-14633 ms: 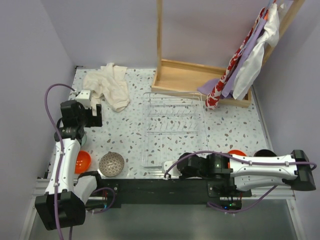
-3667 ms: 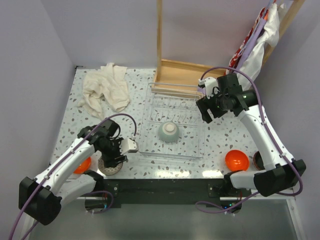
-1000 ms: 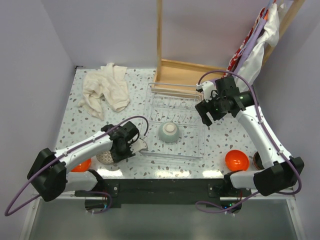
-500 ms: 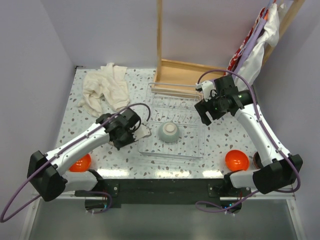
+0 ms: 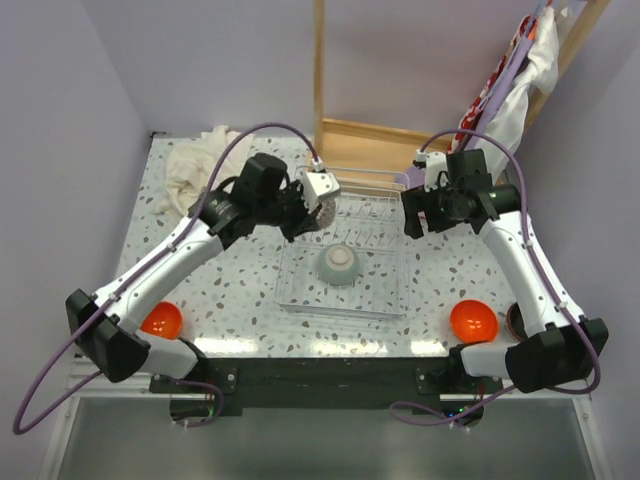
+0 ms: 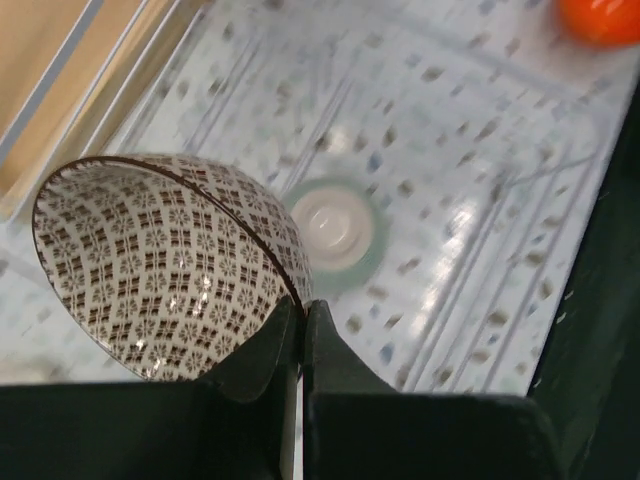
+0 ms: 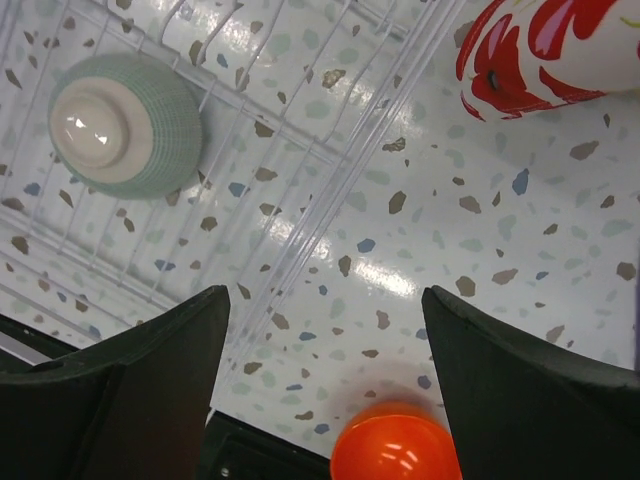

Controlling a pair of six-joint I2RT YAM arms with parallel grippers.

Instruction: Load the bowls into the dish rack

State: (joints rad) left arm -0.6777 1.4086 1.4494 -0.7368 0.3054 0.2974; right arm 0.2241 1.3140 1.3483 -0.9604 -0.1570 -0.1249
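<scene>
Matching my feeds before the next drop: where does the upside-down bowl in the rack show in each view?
Top external: upside-down bowl, middle of the dish rack.
Left wrist: frame centre, right of the gripped patterned bowl.
Right wrist: upper left, on the rack bars.
Shared landmark: the orange bowl off the rack's right side, in all three.

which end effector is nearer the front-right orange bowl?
Right. Right end effector is open, beyond the orange bowl beside the dish rack; left end effector is across the rack, gripping the patterned bowl.
</scene>
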